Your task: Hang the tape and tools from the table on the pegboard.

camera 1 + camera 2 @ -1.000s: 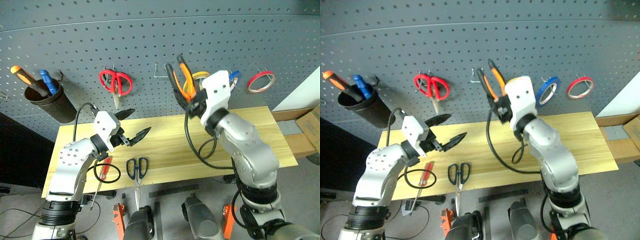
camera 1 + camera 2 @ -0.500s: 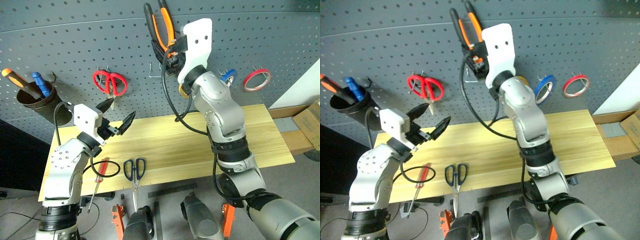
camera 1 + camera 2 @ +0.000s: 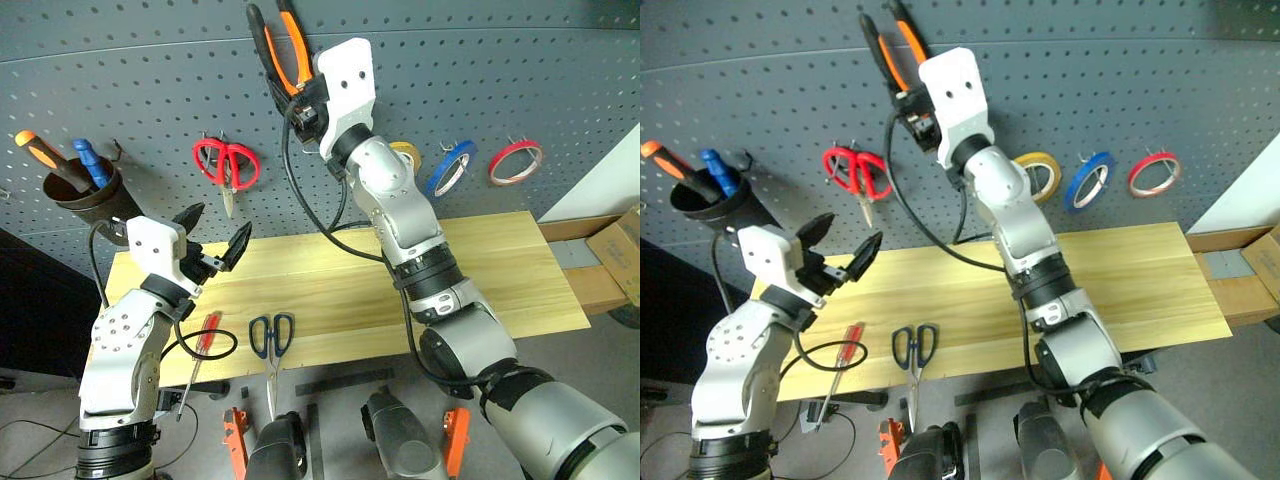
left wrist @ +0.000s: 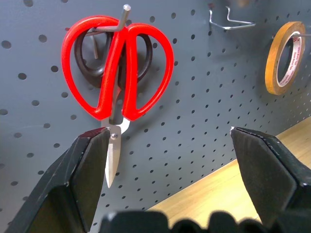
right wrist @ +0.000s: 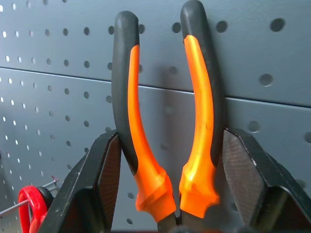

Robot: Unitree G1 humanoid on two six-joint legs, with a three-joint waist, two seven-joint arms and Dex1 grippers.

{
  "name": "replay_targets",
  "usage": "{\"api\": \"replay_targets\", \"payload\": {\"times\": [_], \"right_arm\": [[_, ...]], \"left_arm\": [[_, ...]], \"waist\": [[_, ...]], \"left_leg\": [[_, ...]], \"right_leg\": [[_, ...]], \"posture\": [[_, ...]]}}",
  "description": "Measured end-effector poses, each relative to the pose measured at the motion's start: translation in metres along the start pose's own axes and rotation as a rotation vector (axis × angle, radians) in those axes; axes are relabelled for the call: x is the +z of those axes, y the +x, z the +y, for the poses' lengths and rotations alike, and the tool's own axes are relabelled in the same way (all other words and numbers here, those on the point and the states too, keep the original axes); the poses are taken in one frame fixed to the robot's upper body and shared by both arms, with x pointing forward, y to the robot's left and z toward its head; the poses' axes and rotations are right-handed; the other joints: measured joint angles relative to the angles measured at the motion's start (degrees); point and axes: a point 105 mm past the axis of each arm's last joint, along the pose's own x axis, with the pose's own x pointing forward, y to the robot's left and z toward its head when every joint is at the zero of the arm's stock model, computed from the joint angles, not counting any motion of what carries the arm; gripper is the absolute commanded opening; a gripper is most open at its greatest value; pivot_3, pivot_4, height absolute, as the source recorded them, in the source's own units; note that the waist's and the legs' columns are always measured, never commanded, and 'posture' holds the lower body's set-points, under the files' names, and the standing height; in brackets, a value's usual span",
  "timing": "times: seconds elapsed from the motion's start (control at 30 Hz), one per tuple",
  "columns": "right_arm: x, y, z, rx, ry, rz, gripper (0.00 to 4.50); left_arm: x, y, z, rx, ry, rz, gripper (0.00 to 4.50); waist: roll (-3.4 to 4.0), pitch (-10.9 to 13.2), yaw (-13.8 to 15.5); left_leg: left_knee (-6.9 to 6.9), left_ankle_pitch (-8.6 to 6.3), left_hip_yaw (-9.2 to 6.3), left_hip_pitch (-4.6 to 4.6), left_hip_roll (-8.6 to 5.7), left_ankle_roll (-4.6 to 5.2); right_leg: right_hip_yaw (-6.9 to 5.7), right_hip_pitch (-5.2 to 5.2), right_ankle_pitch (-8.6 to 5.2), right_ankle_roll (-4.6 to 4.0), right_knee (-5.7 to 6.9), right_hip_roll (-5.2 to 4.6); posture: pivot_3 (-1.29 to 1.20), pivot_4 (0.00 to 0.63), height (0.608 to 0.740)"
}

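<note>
the pliers (image 3: 283, 45) with orange-and-black handles are pinched between the two black fingers of the right gripper (image 3: 305, 98), high in the upper centre of the left eye frame, handles pointing up against the dark grey pegboard (image 3: 520, 70); in the right wrist view each finger (image 5: 99, 179) is pressed against the outside of a handle; the left gripper (image 3: 213, 235) is seen at the left of the frame above the table's far edge, its fingers spread wide with nothing between them; in the left wrist view the red-handled scissors (image 4: 116, 77) are seen hanging on a hook just beyond those spread fingers; the red-handled screwdriver (image 3: 200, 352) lies on the pale wood table (image 3: 500, 270) near its front left edge, lower left of the frame, crossed by a black cable loop; the dark blue scissors (image 3: 271, 345) lie just to its right, blades pointing off the front edge; on the pegboard, right of centre, a yellow tape ring (image 3: 1038, 176), a blue tape ring (image 3: 449, 165) and the red tape ring (image 3: 515, 162) hang in a row, the red one furthest right; a dark cup (image 3: 85, 195) holding an orange-handled and a blue-handled tool hangs at the far left of the board; a cardboard box (image 3: 618, 250) is seen at the right edge.
</note>
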Motion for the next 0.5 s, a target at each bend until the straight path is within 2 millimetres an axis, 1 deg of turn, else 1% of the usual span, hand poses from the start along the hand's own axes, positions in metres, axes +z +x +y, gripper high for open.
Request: {"api": "replay_targets", "payload": {"times": [0.13, 0.27, 0.5], "right_arm": [[-0.007, 0.003, 0.002, 0.005, -0.064, -0.011, 2.53], [-0.02, -0.001, -0.004, -0.002, -0.136, 0.003, 2.53], [-0.026, -0.006, -0.008, -0.026, -0.163, -0.001, 2.53]], "left_arm": [[-0.001, 0.002, -0.005, -0.012, -0.004, 0.0, 4.25], [0.006, 0.007, -0.005, -0.018, 0.003, -0.025, 4.25], [0.008, 0.012, -0.01, -0.035, -0.006, -0.037, 4.25]], "waist": [[-0.02, 0.0, 0.0], [-0.04, 0.0, 0.7], [-0.04, 0.0, 1.5]], "left_leg": [[0.0, 0.09, -0.02, 0.04, 0.01, 0.07], [0.0, 0.17, -0.04, 0.04, 0.01, 0.09], [0.01, 0.21, -0.07, 0.05, 0.01, 0.08]], "right_leg": [[-0.02, 0.0, 0.01, -0.02, 0.11, 0.0], [-0.05, 0.0, 0.06, -0.1, 0.16, 0.0], [-0.09, 0.0, 0.09, -0.14, 0.22, 0.0]], "posture": [[-0.13, 0.208, 0.74], [-0.14, 0.214, 0.74], [-0.15, 0.22, 0.74]]}}
